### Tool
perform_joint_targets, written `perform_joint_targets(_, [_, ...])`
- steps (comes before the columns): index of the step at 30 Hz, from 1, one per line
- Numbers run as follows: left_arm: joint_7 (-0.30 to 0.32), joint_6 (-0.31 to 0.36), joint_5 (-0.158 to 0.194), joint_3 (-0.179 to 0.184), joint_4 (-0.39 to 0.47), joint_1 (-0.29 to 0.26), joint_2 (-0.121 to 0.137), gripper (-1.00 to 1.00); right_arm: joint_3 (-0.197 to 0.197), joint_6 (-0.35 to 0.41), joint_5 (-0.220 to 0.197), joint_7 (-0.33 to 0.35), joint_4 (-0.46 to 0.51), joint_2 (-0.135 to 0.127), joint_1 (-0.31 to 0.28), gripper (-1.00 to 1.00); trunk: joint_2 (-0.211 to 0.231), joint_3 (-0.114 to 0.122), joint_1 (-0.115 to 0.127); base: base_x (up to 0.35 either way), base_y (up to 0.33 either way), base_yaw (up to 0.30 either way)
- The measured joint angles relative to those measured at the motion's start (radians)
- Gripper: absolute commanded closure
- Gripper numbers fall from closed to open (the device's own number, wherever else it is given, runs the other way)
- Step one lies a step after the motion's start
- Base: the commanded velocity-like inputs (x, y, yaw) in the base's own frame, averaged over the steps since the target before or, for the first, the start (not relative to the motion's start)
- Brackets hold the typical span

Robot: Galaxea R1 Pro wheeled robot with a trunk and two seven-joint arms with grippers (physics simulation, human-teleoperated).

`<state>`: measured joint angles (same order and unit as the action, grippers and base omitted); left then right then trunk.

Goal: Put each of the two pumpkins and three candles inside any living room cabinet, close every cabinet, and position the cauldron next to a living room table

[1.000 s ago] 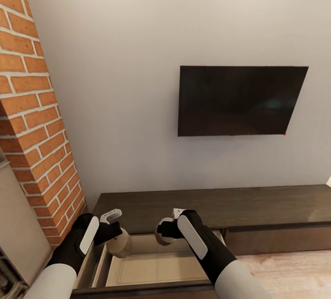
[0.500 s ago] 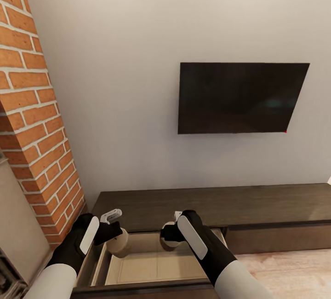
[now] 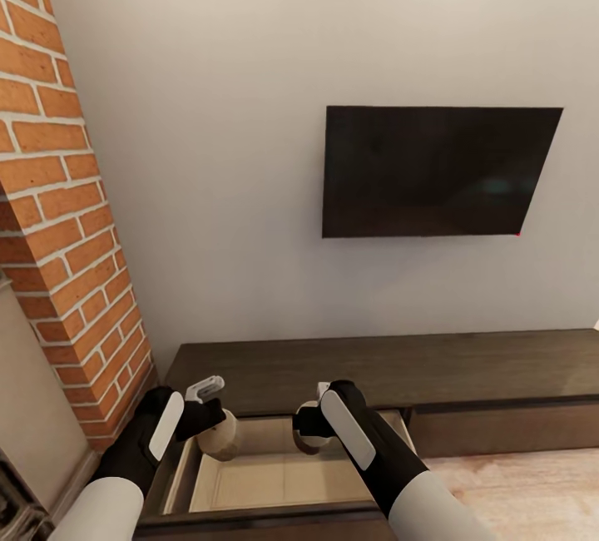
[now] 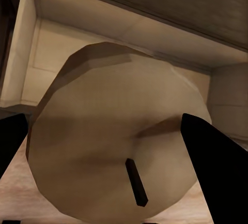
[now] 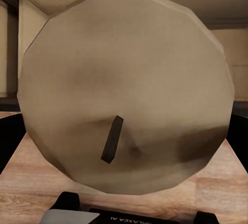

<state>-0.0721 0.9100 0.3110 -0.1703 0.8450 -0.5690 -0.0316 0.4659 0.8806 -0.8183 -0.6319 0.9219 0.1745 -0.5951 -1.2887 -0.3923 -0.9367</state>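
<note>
At lower centre, the left tool [image 3: 218, 431] and right tool [image 3: 306, 433] are each clamping a stubby beige candle [image 4: 119, 146] directly above the dark-brown cabinet's [image 3: 374, 370] open pale-wood drawer [image 3: 274, 483].

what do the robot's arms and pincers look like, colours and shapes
Both arms have white rounded upper segments and glossy black forearms, each with a long white oval panel along its top. The left pincer is black with a pale grey-white piece at its wrist; in the left wrist view its fingertips are plain black wedges. The right pincer is black with a small white part at its wrist.
</note>
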Motion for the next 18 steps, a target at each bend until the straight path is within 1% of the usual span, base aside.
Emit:
perform_joint_targets(3, [0.0, -0.008, 0.0, 0.0, -0.003, 0.0, -0.003, 1.0, 0.001, -0.001, 0.0, 0.001, 0.0, 0.0, 0.0, 1.0, -0.021, -0.009, -0.012, 0.0, 0.0, 0.0])
perform_joint_targets(8, [-0.001, -0.05, 0.001, 0.007, -0.046, 0.0, -0.027, 1.0, 0.002, -0.003, -0.002, 0.002, 0.0, 0.0, 0.0, 1.0, -0.056, -0.025, -0.031, 0.0, 0.0, 0.0])
perform_joint_targets(11, [-0.002, -0.069, -0.001, 0.031, -0.064, 0.0, -0.034, 1.0, 0.002, -0.002, -0.002, 0.003, 0.0, 0.0, 0.0, 1.0, -0.077, -0.034, -0.042, 0.0, 0.0, 0.0])
perform_joint_targets(15, [-0.004, -0.123, 0.0, 0.069, -0.073, 0.0, -0.036, 1.0, 0.004, -0.004, 0.0, 0.004, 0.001, 0.0, 0.0, 1.0, -0.105, -0.047, -0.057, 0.0, 0.0, 0.0])
perform_joint_targets(18, [-0.003, -0.135, 0.0, 0.079, -0.074, 0.0, -0.036, 1.0, 0.004, -0.004, 0.0, 0.008, 0.0, 0.0, 0.0, 1.0, -0.126, -0.056, -0.069, 0.0, 0.0, 0.0])
